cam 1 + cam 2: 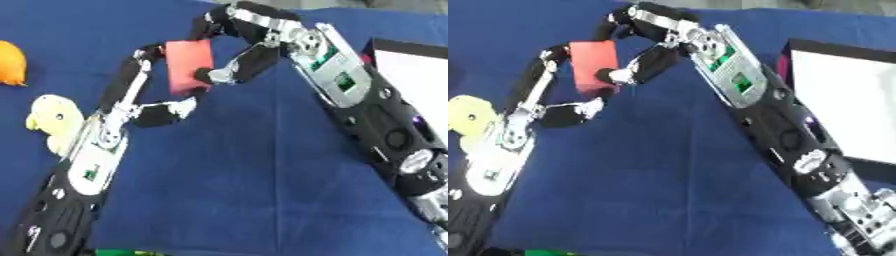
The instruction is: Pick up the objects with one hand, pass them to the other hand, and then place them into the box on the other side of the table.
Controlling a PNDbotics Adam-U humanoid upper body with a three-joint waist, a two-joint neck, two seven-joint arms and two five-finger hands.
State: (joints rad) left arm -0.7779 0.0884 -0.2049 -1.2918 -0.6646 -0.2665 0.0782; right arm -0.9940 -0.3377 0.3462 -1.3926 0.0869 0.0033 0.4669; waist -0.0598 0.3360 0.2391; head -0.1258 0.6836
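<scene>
A red block point(186, 62) hangs above the blue cloth, held between both hands. My left hand point(112, 131) reaches up from the lower left. Its fingers point(133, 80) run along the block's left edge and hook its top corner, and its thumb point(171, 111) sits just under the lower edge. My right hand point(255, 52) comes in from the right, fingers curled over the block's top and thumb pressed against its right side. The box point(833, 48), white inside with a black rim, stands at the right edge.
A yellow soft toy point(54, 120) lies beside my left forearm. An orange object point(9, 62) is at the far left edge. Something green point(118, 252) shows at the bottom edge. Blue cloth point(254, 175) covers the table.
</scene>
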